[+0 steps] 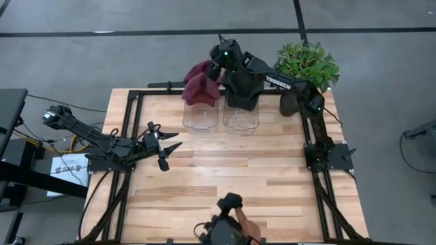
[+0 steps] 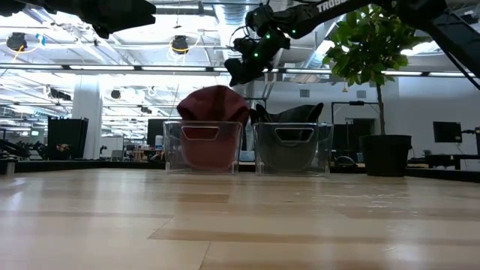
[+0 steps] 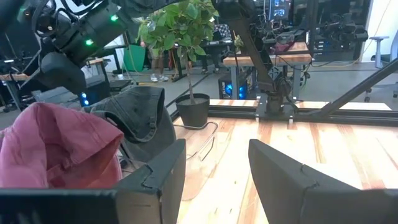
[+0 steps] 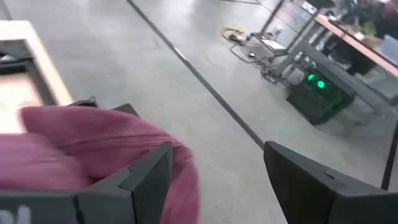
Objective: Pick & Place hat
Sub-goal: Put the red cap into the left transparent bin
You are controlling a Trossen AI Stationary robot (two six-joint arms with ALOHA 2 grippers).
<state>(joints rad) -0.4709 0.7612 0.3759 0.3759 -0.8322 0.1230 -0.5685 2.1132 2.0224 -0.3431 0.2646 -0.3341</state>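
A dark red hat (image 1: 199, 85) sits piled in the left of two clear bins (image 2: 202, 146) at the table's far edge, rising above the rim. A dark grey hat (image 2: 292, 114) fills the right bin (image 2: 292, 148). My right gripper (image 1: 212, 68) hovers open above the bins, over the gap between the two hats, clear of both in the low view (image 2: 238, 71). In its wrist view the red hat (image 4: 81, 149) lies below one finger. My left gripper (image 1: 176, 140) waits open near the table's left edge, pointing level toward the bins.
A potted plant (image 1: 306, 64) stands at the far right corner, beside the right arm's links. A person leans in at the near edge. Black frame rails (image 1: 320, 184) run along both sides. Bare wood (image 1: 238, 170) spreads in front of the bins.
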